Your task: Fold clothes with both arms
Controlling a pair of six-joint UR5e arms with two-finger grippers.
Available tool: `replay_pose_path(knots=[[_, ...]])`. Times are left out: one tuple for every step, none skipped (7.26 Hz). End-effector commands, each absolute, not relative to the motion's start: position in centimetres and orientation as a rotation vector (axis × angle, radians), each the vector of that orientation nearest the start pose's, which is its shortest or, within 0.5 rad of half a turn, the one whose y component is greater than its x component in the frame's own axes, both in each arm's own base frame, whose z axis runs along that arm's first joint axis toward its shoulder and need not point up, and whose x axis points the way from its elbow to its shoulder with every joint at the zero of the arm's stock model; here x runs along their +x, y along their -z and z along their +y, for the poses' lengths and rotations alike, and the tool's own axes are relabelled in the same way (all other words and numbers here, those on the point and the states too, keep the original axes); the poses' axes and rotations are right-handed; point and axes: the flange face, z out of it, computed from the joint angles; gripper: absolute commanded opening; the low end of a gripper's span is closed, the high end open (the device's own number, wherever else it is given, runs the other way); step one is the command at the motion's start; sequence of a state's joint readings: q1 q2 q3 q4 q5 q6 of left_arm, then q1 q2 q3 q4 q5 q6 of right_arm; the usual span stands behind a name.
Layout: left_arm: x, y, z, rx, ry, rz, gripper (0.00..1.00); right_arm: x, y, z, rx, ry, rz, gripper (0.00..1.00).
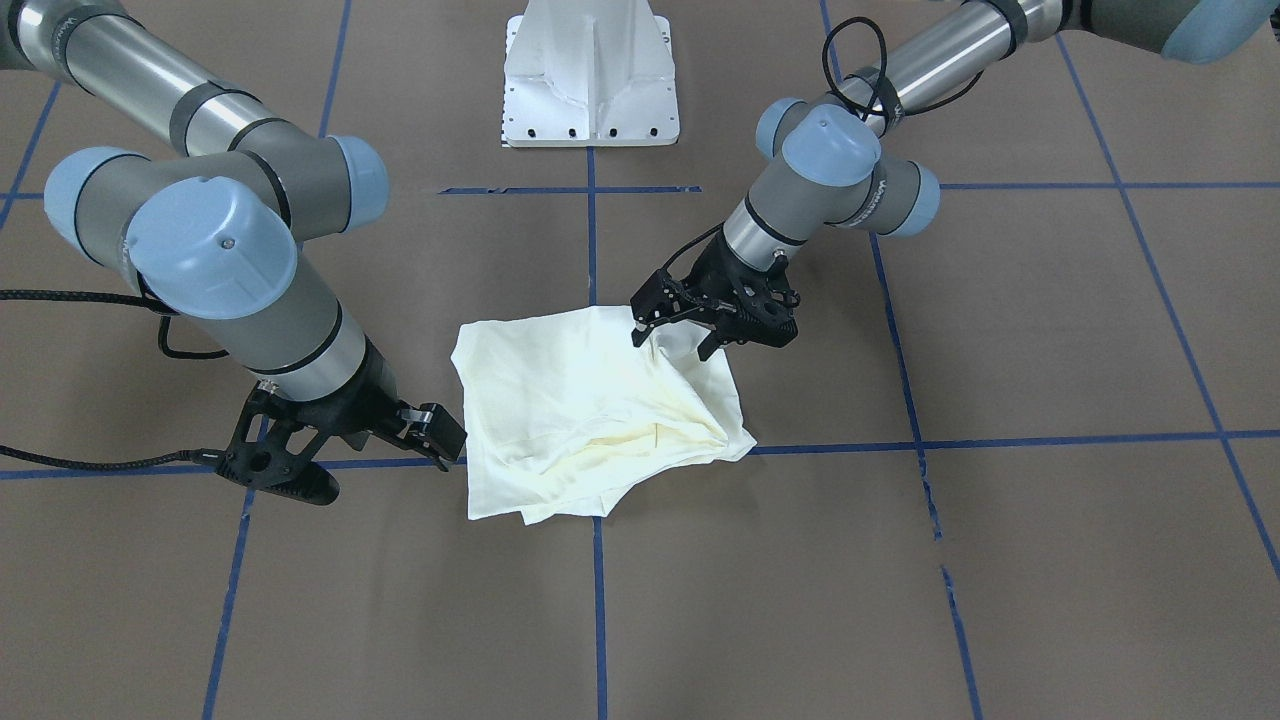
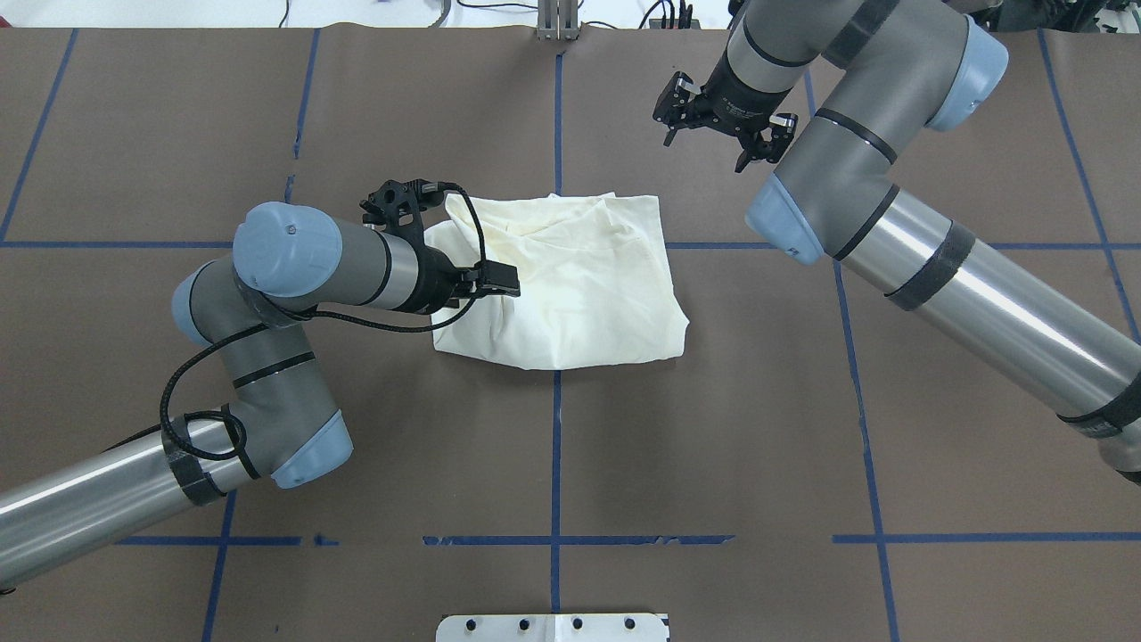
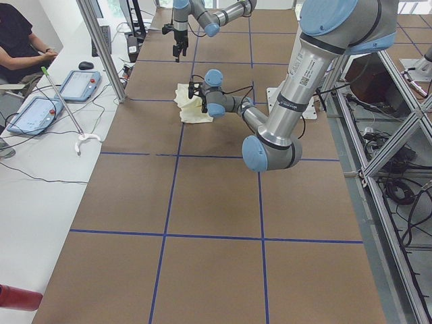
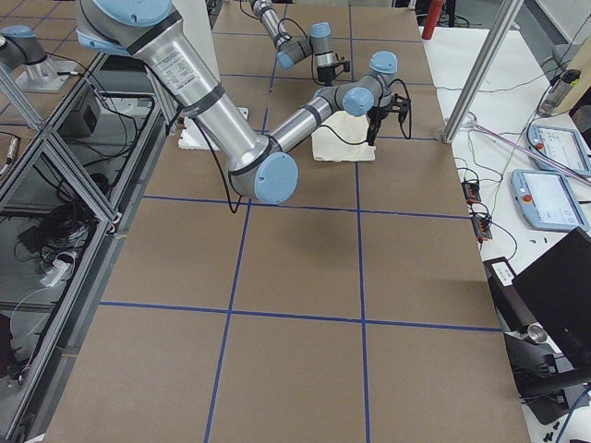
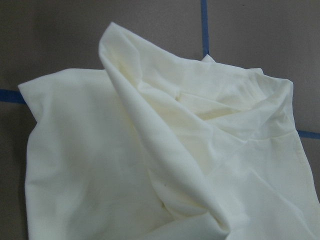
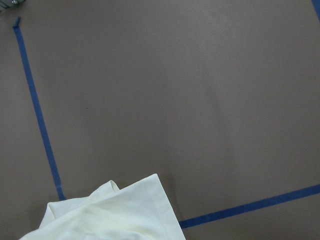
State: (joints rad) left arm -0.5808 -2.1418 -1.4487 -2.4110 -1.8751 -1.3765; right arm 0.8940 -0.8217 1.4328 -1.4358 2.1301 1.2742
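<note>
The cream shirt (image 2: 579,285) lies near the middle of the brown desk (image 2: 713,428), gathered into a rough rectangle, and only its plain side shows. It sits on the crossing of two blue tape lines (image 2: 556,464). Its surface is not flat: in the left wrist view a soft ridge of cloth (image 5: 150,135) runs across it, and some layers stick out at the edges. The left pincer (image 2: 490,280) is over the edge of the shirt on the robot's left side. Its two fingers stand apart, so it is open. In the front-facing view the same pincer (image 1: 672,345) has its tips some way above the cloth at the corner nearer the robot. The right pincer (image 2: 704,147) is also open, with its fingers spread wide. It is apart from the shirt, beyond the far corner on the robot's right side. The right wrist view shows only this corner of the shirt (image 6: 115,212) at the bottom, with bare desk and tape around it. The white base plate (image 1: 590,80) of the robot stands at the desk edge on the robot's side. In the left side view a seated person (image 3: 20,40) is at a white bench beside the desk.
</note>
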Motion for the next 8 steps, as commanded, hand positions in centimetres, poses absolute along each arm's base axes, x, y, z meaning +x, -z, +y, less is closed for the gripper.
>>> replay_pose_path(knots=[[54.6, -30.1, -47.7, 0.268, 0.099, 1.306, 1.00, -39.5, -24.4, -63.2, -0.028, -0.351, -0.902, 1.00], [54.5, -29.5, -47.6, 0.294, 0.063, 1.314, 1.00, -39.3, -24.4, -63.3, -0.027, -0.353, -0.902, 1.00], [54.2, -28.0, -47.4, 0.298, 0.054, 1.340, 1.00, -39.0, -24.4, -63.4, -0.026, -0.357, -0.903, 1.00], [54.0, -27.3, -46.8, 0.271, 0.024, 1.362, 1.00, -38.9, -24.5, -63.5, -0.027, -0.360, -0.898, 1.00], [54.0, -27.3, -46.8, 0.271, 0.020, 1.362, 1.00, -38.9, -24.5, -63.5, -0.026, -0.356, -0.897, 1.00], [54.1, -27.3, -46.6, 0.267, 0.005, 1.370, 1.00, -38.9, -24.5, -63.5, -0.026, -0.356, -0.897, 1.00], [54.1, -27.3, -46.1, 0.243, -0.025, 1.385, 1.00, -38.6, -24.5, -63.7, -0.024, -0.360, -0.897, 1.00], [54.1, -27.5, -45.5, 0.200, -0.063, 1.396, 1.00, -38.5, -24.6, -63.8, -0.024, -0.364, -0.896, 1.00]])
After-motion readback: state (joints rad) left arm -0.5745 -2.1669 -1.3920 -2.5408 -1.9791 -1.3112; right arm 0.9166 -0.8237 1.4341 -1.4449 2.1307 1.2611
